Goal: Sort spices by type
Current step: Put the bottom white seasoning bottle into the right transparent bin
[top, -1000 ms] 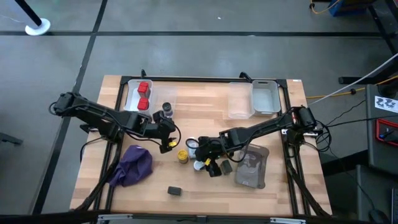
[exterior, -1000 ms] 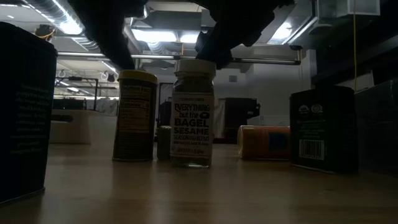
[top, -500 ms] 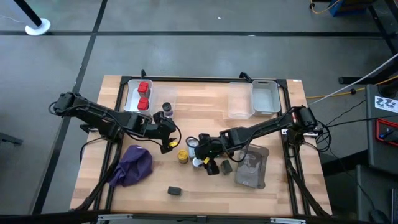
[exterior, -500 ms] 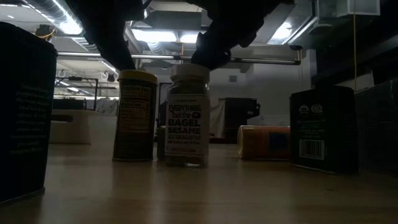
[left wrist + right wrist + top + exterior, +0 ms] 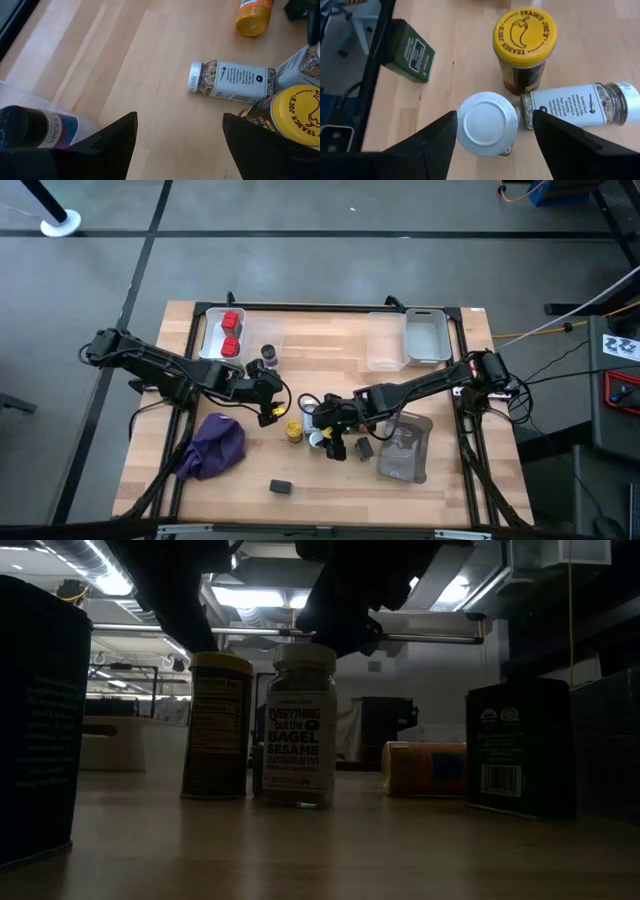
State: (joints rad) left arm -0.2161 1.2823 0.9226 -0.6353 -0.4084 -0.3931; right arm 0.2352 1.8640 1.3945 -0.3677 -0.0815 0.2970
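Right wrist view: we see the right pincer (image 5: 492, 145), fingers apart, straddling the upright white-capped bottle (image 5: 487, 122) directly below; the left pincer (image 5: 180, 150), out of this view and also apart, waits nearby.

We see the tabletop (image 5: 330, 350) bare between the bins. Around the upright white-capped bottle (image 5: 488, 122) room is tight: the yellow-lidded jar (image 5: 524, 47) and a fallen bottle (image 5: 577, 105) touch or crowd it.
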